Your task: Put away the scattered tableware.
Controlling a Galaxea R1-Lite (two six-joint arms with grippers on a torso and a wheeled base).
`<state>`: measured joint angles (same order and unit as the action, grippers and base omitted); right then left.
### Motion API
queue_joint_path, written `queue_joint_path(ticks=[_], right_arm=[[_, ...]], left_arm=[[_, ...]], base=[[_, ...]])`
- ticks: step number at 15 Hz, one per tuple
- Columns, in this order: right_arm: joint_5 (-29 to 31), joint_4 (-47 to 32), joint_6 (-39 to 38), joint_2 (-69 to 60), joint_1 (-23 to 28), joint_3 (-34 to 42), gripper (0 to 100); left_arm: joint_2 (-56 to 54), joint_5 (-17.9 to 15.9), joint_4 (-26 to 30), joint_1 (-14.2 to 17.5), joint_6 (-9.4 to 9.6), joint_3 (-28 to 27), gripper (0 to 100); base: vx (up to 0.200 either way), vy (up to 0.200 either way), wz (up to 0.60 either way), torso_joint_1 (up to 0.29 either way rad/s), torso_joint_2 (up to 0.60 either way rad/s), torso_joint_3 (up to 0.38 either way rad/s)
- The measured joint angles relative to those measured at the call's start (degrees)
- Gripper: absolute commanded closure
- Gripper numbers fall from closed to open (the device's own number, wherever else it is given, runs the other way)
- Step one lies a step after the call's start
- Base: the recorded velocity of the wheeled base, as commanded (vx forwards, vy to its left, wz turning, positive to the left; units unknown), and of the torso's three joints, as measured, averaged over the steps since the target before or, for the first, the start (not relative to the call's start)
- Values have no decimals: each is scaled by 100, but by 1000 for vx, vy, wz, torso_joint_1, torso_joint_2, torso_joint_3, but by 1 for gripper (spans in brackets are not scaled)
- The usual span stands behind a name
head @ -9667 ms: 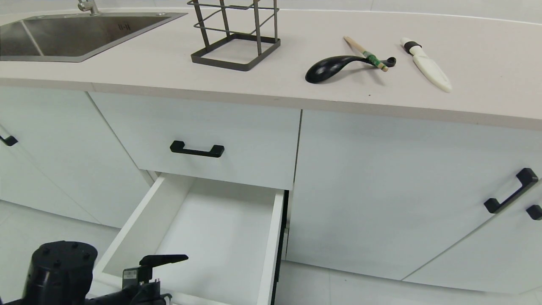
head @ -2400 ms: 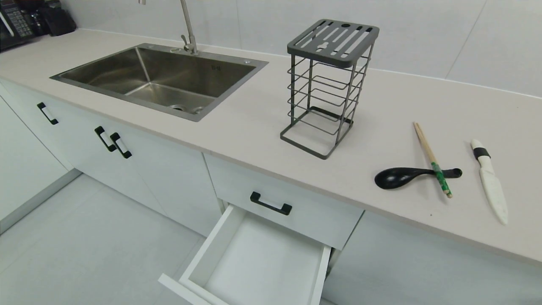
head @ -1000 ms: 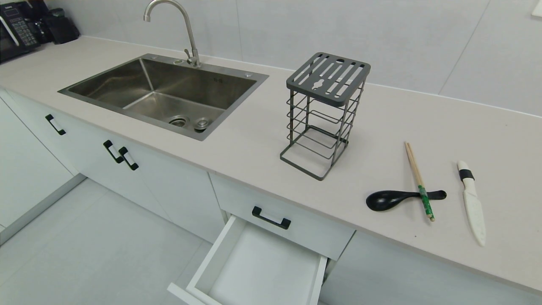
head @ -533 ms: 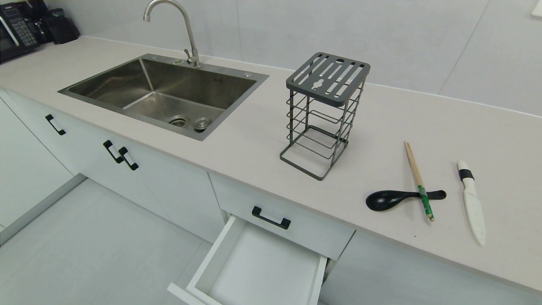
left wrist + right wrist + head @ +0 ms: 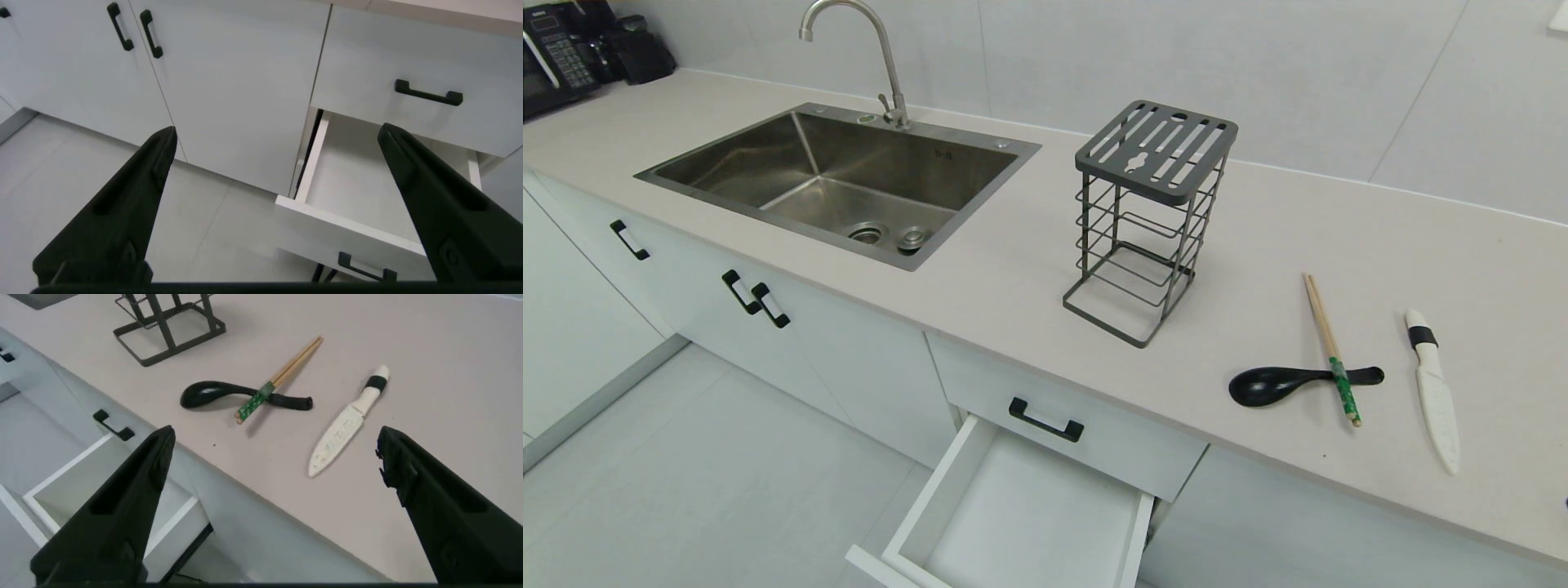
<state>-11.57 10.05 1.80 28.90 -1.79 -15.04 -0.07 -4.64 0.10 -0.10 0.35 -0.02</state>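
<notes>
Right wrist view: the right gripper (image 5: 276,434) hangs spread wide and empty above the counter (image 5: 458,367), where chopsticks (image 5: 279,378) cross and partly hide the black spoon (image 5: 214,395) handle, with the white knife (image 5: 347,431) beside them. The left gripper (image 5: 276,135), equally agape and empty, faces the open drawer (image 5: 359,188), whose front is cut off.

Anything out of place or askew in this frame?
The chopsticks lie crossed over the black spoon, with the white knife beside them, loose on the countertop. The lower drawer stands pulled open. No spill or damage shows.
</notes>
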Motion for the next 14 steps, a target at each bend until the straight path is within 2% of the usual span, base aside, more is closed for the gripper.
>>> queue_joint_path(ticks=[5,7,11,14], right_arm=[[-129,-30,0,1130,-33,-562,0],[-105,-190,7,1542,-193,-741,0],[332,-493,88,2330,-630,-1007,0],[402,-510,77,2981,-749,-1315,0]], left_arm=[[0,0,0,0,-2,0,0],[0,0,0,0,-2,-2,0],[0,0,0,0,-2,-2,0],[0,0,0,0,0,-2,0]], base=[[0,0,0,0,0,0],[0,0,0,0,0,0],[0,0,0,0,0,0],[0,0,0,0,0,0]])
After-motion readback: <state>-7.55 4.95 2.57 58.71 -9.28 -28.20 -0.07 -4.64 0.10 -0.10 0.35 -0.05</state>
